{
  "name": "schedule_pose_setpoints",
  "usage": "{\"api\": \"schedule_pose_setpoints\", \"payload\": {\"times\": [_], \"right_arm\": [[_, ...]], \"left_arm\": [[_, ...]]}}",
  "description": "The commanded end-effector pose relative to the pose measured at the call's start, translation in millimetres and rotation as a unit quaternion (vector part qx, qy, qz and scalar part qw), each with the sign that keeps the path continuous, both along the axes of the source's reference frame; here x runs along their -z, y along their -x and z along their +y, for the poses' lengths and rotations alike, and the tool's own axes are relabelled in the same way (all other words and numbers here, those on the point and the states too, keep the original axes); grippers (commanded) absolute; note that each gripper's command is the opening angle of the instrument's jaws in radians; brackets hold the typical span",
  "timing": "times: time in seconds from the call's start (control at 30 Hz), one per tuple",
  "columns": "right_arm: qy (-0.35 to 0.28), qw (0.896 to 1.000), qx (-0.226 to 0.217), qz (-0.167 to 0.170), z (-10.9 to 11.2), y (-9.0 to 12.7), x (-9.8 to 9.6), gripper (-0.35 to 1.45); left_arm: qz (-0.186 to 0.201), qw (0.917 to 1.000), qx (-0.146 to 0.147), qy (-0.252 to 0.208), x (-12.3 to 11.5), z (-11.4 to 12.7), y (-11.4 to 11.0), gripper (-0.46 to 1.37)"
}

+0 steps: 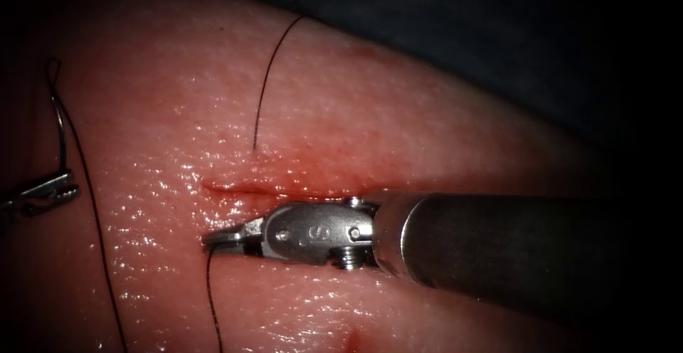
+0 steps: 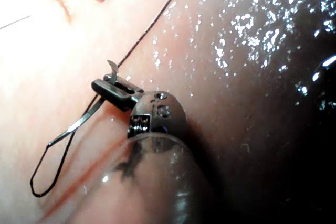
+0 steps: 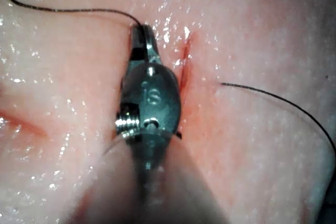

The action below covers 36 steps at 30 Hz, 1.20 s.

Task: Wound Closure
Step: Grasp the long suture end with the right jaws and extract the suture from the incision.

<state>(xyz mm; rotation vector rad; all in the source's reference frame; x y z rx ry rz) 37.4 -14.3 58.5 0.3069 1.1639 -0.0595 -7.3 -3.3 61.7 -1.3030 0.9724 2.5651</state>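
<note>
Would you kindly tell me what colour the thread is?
Black; the thread shows best in the endoscope view.

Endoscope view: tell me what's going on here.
Both tools work over the tissue with its cut. The left tool, at the picture's left edge, is shut on the needle, which is out of the tissue. The right tool, just below the cut, is shut on the thread. Another length of thread runs up from the cut's upper edge.

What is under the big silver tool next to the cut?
Wet pink tissue. The right silver pincer pinches thin black thread. The dark shaft hides the cut's right end.
</note>
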Motion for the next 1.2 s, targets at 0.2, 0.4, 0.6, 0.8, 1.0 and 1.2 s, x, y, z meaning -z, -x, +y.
{"api": "schedule_pose_setpoints", "payload": {"times": [0.2, 0.4, 0.6, 0.8, 1.0, 1.2], "right_arm": [[0.001, 1.000, 0.017, -0.008, -1.7, 0.0, 0.9, -0.35], [-0.004, 0.995, 0.097, -0.009, -4.3, -0.3, 2.6, -0.35], [-0.001, 0.988, 0.152, -0.003, -6.8, -0.5, 4.3, -0.35], [0.002, 0.979, 0.202, 0.007, -9.2, -1.0, 5.9, -0.35], [-0.026, 0.965, 0.262, 0.012, -11.9, -1.7, 7.8, -0.35], [-0.053, 0.945, 0.322, 0.025, -14.5, -3.1, 9.9, -0.35]], "left_arm": [[0.000, 1.0000, -0.002, -0.002, 0.0, 0.0, 0.0, -0.35], [0.000, 1.0000, -0.002, -0.002, 0.0, 0.0, 0.0, -0.35], [0.000, 1.0000, -0.002, -0.002, 0.0, 0.0, 0.0, -0.35], [0.001, 1.0000, -0.002, -0.002, 0.0, 0.0, 0.0, -0.35], [0.001, 1.0000, -0.002, -0.002, 0.0, 0.0, 0.0, -0.35], [0.001, 1.0000, -0.002, -0.001, 0.0, 0.0, 0.1, -0.35]]}}
